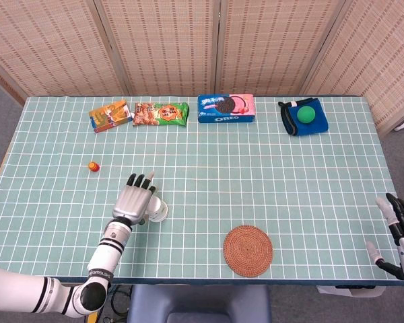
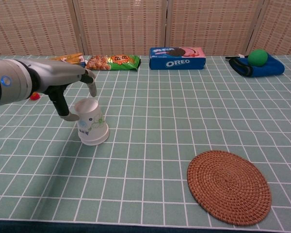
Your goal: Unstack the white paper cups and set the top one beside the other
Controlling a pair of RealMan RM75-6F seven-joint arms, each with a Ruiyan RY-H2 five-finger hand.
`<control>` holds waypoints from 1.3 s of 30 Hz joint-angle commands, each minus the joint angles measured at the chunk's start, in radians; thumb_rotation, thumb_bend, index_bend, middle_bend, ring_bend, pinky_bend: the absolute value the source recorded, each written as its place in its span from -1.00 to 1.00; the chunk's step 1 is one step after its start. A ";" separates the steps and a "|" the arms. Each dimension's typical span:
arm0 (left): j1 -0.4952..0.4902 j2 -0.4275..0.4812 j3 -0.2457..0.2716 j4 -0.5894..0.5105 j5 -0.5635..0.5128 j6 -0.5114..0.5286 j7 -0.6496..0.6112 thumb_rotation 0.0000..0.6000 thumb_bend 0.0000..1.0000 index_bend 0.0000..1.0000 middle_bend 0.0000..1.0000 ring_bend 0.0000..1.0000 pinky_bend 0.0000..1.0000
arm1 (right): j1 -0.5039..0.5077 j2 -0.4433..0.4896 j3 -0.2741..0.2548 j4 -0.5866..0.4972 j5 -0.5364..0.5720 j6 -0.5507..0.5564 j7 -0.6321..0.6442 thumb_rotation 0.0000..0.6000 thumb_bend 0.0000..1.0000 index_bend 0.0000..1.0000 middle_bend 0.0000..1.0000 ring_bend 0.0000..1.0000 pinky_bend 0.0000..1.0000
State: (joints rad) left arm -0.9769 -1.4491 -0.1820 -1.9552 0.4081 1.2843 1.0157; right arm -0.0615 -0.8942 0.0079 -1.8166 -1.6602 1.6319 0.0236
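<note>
The white paper cups (image 2: pixel 92 124) stand stacked upside down on the table, left of centre; the head view shows the stack (image 1: pixel 159 210) partly covered by my left hand (image 1: pixel 136 200). In the chest view my left hand (image 2: pixel 68 80) arches over the stack from the left. Its thumb reaches down to the stack's left side while its fingertips (image 2: pixel 92 90) hang above the top without closing on it. My right hand (image 1: pixel 400 232) hangs past the table's front right corner, fingers apart and holding nothing.
A round woven coaster (image 2: pixel 229 187) lies front right of the cups. Along the far edge sit snack packs (image 1: pixel 161 113), an Oreo box (image 1: pixel 226 108) and a blue cloth with a green ball (image 1: pixel 304 114). A small red object (image 1: pixel 93 165) is at the left.
</note>
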 commanded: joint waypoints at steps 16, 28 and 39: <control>-0.014 0.012 0.016 0.000 -0.015 0.005 -0.019 1.00 -0.41 -0.32 -1.00 -1.00 -1.00 | 0.002 -0.004 0.002 -0.005 0.008 -0.001 -0.014 1.00 -0.38 -0.98 -1.00 -1.00 -1.00; -0.027 0.004 0.022 0.005 -0.023 0.008 -0.026 1.00 -0.41 -0.28 -1.00 -1.00 -1.00 | 0.001 -0.003 0.002 -0.003 0.008 0.004 -0.010 1.00 -0.38 -0.99 -1.00 -1.00 -1.00; -0.032 0.008 0.023 0.009 -0.015 0.006 -0.039 1.00 -0.41 -0.20 -1.00 -1.00 -1.00 | 0.002 -0.003 0.000 -0.004 0.008 0.001 -0.017 1.00 -0.38 -0.99 -1.00 -1.00 -1.00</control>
State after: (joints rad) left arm -1.0085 -1.4409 -0.1592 -1.9468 0.3925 1.2904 0.9774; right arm -0.0600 -0.8969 0.0080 -1.8204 -1.6526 1.6336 0.0073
